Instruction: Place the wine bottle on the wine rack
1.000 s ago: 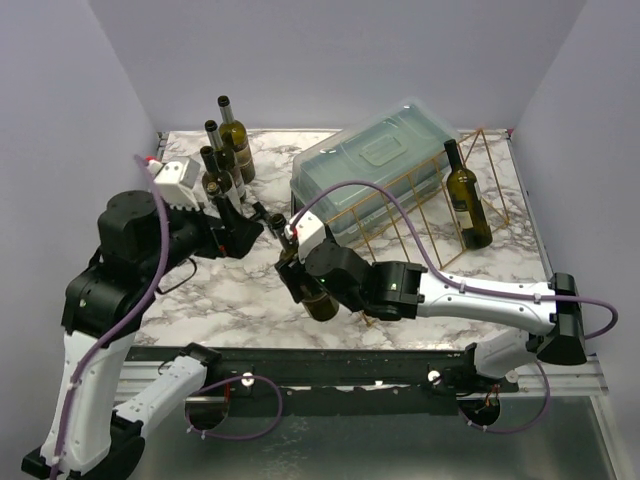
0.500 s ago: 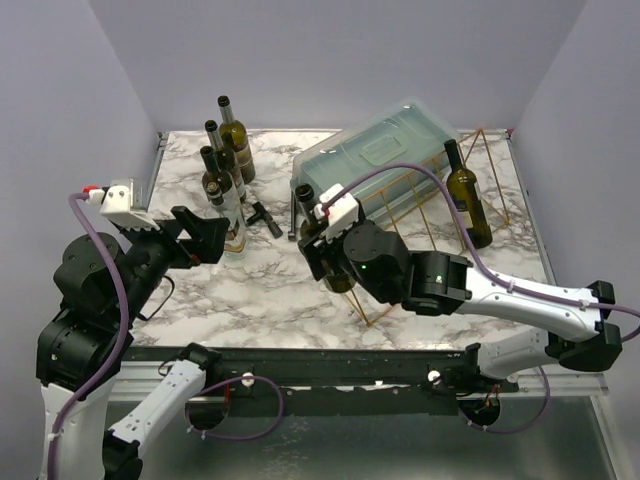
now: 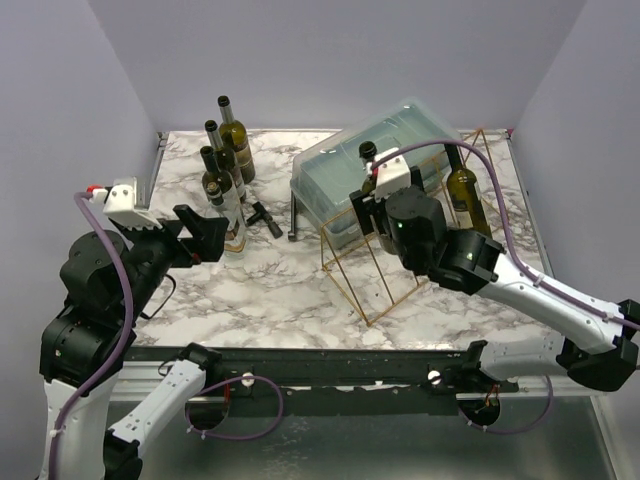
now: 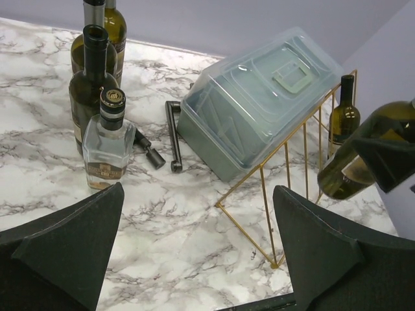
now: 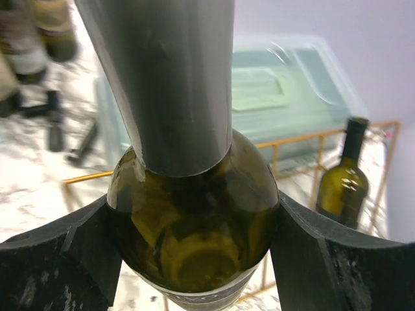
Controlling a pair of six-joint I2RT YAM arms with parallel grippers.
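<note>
Right hand (image 3: 372, 215) swung the wine bottle (image 4: 366, 149) from mid table (image 3: 260, 290) to over the wine rack (image 3: 345, 293), clamped on its body, with a move further right and lowering still to come; left hand (image 3: 205, 235) wide open, empty.

White plastic arm links (image 3: 540, 300), rounded black joints (image 3: 95, 275); behind the black left claw (image 3: 207, 238), a purple cable (image 3: 115, 320) and a small white box (image 3: 125, 197), perhaps camera housing.

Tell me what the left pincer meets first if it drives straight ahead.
Likely the small clear bottle, just ahead of one finger; between the fingers lies bare table, though depth is unclear.
</note>
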